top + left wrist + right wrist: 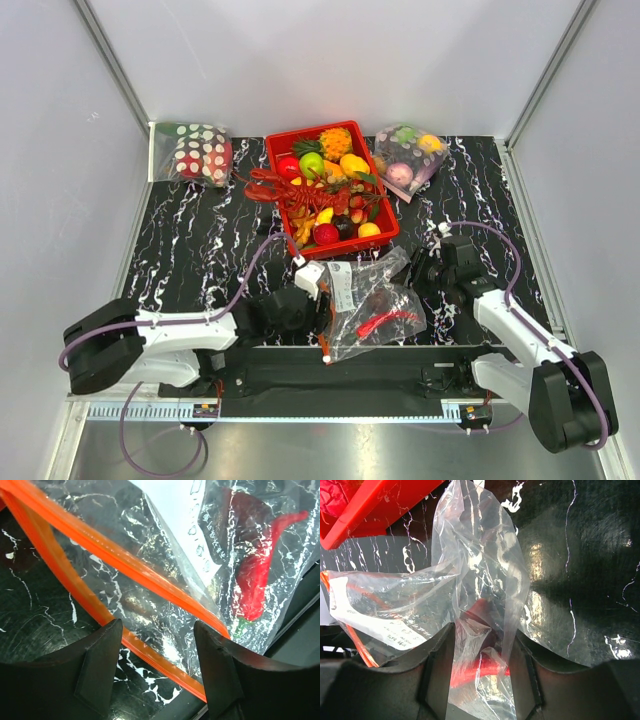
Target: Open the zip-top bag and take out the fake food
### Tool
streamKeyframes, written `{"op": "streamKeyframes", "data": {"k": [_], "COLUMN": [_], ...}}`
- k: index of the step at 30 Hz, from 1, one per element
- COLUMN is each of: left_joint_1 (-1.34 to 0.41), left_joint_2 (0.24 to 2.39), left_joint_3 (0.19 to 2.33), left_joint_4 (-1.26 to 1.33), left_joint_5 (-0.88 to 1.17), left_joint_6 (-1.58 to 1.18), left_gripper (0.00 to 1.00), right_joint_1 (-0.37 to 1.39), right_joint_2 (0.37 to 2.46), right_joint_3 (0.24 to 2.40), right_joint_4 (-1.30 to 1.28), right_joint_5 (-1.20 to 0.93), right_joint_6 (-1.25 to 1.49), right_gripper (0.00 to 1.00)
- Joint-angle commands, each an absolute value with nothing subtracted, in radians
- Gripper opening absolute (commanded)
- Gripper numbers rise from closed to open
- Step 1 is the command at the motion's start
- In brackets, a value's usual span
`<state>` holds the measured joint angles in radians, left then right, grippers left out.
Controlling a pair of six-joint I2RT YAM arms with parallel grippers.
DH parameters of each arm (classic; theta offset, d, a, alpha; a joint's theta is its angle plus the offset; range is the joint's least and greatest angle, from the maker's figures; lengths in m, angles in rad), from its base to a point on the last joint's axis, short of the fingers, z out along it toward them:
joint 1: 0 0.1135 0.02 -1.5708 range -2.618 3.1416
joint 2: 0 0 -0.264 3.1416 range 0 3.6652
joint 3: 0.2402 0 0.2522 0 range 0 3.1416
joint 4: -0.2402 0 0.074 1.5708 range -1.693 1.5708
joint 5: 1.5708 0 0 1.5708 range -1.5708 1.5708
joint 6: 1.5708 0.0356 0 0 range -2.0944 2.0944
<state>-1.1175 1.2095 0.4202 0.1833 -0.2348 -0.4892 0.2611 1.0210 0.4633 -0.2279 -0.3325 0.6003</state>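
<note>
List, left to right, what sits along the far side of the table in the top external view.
white-dotted red bag → red basket of fruit → clear bag of pastel fruits
</note>
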Motion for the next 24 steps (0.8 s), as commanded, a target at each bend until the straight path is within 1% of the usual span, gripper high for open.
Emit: {"op": "streamKeyframes", "data": {"k": [1,4,5,7,8,11,12,16,22,24], "left_joint_1": [-1.123,-1.123,-1.123,-1.123,-1.123,-1.123,-1.123,-1.124,-1.124,-1.131], "left_joint_2": [1.239,1.296,1.317,1.333,1.348,1.376,1.384,1.397,1.456,1.489], "left_joint_3": [0.459,0.474,0.477,0.476,0.471,0.477,0.482,0.483,0.505,0.531], "left_joint_4": [0.302,0.354,0.363,0.402,0.416,0.433,0.407,0.359,0.324,0.267], "left_joint_5": [-0.256,-0.23,-0.216,-0.204,-0.199,-0.209,-0.216,-0.254,-0.29,-0.32], "left_joint_6": [-0.471,-0.459,-0.459,-0.469,-0.475,-0.489,-0.5,-0.518,-0.531,-0.548], "left_gripper": [0.64,0.64,0.65,0.65,0.66,0.65,0.65,0.64,0.64,0.64], "right_joint_1": [0.267,0.267,0.265,0.267,0.267,0.271,0.276,0.282,0.287,0.29], "right_joint_2": [1.038,1.045,1.043,1.042,1.042,1.037,1.034,1.028,1.028,1.028], "right_joint_3": [0.476,0.468,0.466,0.463,0.462,0.457,0.457,0.451,0.46,0.463], "right_joint_4": [-0.178,-0.179,-0.186,-0.199,-0.202,-0.216,-0.219,-0.23,-0.241,-0.252], "right_joint_5": [-0.342,-0.336,-0.33,-0.318,-0.318,-0.314,-0.311,-0.291,-0.288,-0.282], "right_joint_6": [0.61,0.611,0.607,0.604,0.604,0.606,0.609,0.612,0.614,0.611], "right_gripper": [0.51,0.48,0.42,0.35,0.28,0.19,0.15,0.1,0.09,0.09]}}
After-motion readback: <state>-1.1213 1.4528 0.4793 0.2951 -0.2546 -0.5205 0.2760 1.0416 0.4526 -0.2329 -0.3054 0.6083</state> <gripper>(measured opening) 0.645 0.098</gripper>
